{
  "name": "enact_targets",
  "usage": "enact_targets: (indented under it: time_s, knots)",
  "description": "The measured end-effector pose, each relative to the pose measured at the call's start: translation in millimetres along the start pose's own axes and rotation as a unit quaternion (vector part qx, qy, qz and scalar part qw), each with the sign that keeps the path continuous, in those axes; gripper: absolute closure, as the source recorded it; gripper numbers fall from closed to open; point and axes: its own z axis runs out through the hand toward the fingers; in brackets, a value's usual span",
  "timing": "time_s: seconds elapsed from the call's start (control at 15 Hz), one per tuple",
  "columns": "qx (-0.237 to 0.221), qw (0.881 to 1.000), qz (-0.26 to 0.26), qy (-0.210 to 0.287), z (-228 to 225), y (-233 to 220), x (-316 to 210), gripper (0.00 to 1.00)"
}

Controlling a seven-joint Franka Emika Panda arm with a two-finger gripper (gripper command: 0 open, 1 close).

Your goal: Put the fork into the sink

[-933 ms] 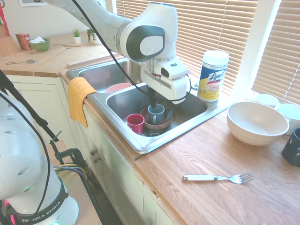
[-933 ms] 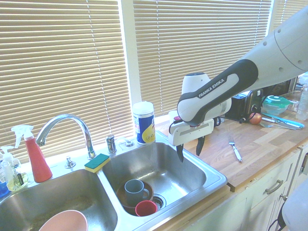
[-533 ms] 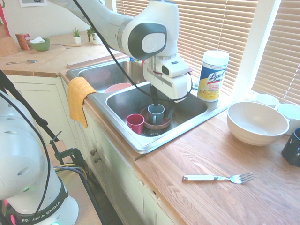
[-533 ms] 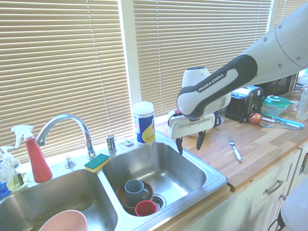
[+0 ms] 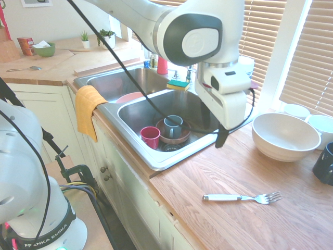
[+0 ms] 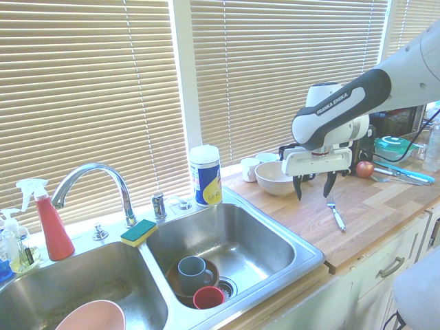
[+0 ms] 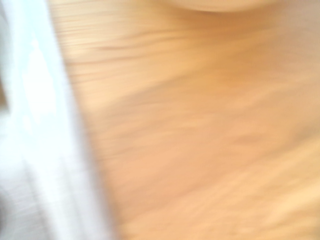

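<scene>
In the first exterior view, reserve the sink (image 5: 125,138), left, for release. Move the gripper (image 6: 313,196), fingers apart and empty, nearer and right. Align over the fork (image 5: 222,197), flat on the worktop (image 5: 192,224) at near right; straddle the handle, descend level, then close, avoiding the far-right bowl (image 5: 283,143)

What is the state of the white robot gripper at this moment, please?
White two-finger gripper with dark fingertips: open, holding nothing, above the light wooden counter.
</scene>
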Motion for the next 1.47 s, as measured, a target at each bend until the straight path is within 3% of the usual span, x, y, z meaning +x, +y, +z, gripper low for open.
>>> enact_targets:
  time_s: [0.27, 0.67, 0.73, 1.47]
  knots:
    - [-0.009, 1.000, 0.021, -0.010, 29, 42, 29, 0.00]
    - [-0.020, 0.999, 0.028, -0.017, 71, 49, 39, 0.00]
    - [-0.022, 0.999, 0.030, -0.018, 78, 49, 40, 1.00]
    - [-0.027, 0.999, 0.025, -0.024, 94, 61, 52, 1.00]
